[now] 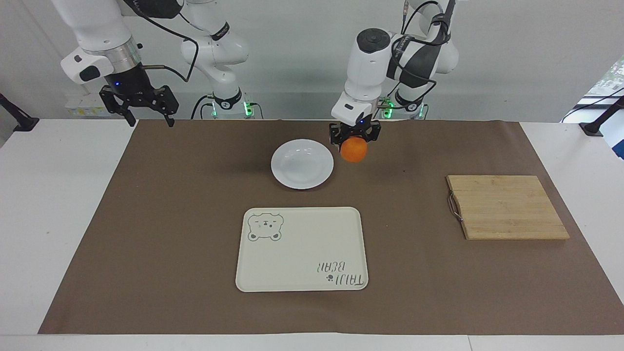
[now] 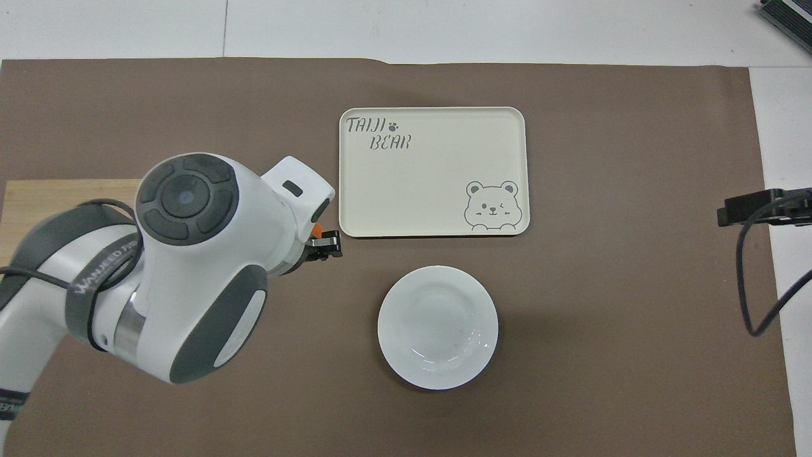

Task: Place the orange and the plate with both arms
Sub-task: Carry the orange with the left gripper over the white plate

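Orange [image 1: 353, 149] is clenched in left claw [image 1: 354, 138], raised beside plate [image 1: 302, 164] for setting down; right claw [image 1: 145, 114] waits released at worktop [image 1: 48, 195] edge.

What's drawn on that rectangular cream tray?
A grey winking bear and "TAIJI BEAR" lettering on the rectangular cream tray, clearest in the overhead view.

White table [image 1: 48, 204] under a brown mat [image 1: 161, 219]; on the mat a white plate [image 1: 302, 164], a cream tray [image 1: 302, 249] farther out, a wooden board [image 1: 507, 207], seemingly metal-handled, toward the left arm's end.
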{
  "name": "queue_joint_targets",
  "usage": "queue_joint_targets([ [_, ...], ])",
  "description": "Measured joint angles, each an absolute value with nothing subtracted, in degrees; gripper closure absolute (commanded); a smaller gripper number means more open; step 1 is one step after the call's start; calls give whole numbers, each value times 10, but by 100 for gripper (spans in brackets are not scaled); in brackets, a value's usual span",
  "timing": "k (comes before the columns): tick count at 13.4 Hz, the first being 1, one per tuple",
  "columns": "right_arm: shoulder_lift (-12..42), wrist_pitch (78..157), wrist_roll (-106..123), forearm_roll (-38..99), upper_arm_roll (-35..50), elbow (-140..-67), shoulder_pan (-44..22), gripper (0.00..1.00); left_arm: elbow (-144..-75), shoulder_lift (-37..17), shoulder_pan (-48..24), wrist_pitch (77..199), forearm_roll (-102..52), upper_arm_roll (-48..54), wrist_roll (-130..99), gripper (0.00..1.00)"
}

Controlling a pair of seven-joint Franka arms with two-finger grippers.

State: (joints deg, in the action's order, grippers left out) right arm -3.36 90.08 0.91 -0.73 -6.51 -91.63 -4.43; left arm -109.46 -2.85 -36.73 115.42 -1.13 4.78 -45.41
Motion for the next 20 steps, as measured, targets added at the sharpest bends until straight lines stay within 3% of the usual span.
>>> queue_joint_targets([
  [11,-34,901,9,-7,-65,-916,-44,0,-1123,-131,-473,1290,-11,48,-554,100],
  [12,-34,901,9,-7,-65,-916,-44,0,-1125,-143,-478,1299,-11,47,-558,95],
  [13,-34,901,9,-7,-65,-916,-44,0,-1127,-156,-484,1309,-11,47,-564,35],
  [14,-34,901,9,-7,-65,-916,-44,0,-1128,-168,-489,1318,-11,47,-567,0],
  [17,-34,901,9,-7,-65,-916,-44,0,-1127,-178,-493,1320,-11,46,-568,0],
  [20,-34,901,9,-7,-65,-916,-44,0,-1120,-143,-488,1289,-11,39,-568,0],
])
